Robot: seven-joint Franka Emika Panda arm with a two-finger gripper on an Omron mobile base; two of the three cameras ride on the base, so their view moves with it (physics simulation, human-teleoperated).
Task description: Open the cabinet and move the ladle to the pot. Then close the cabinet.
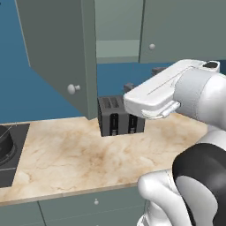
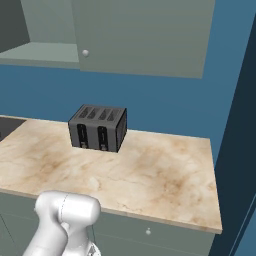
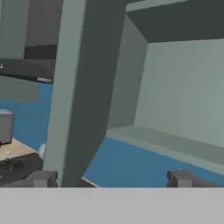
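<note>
Claw [image 3: 111, 180] open before cabinet [image 3: 175, 87], above marble counter [image 1: 88, 159].

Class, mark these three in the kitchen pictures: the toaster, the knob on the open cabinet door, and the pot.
toaster [image 2: 98, 128]: right base view, on its front face between the levers.
knob [image 1: 72, 88]: left base view, on the white ball of the swung-open door.
pot [image 1: 5, 142]: left base view, on its dark wall at the left edge.

One toaster [image 1: 120, 115], two knobbed upper cabinet [image 1: 62, 48] doors, perhaps one pot [image 1: 6, 143].

White glossy arm [image 1: 185, 88] with rounded shells, dark joint bands and small dark pincer [image 3: 111, 177] tips
</note>
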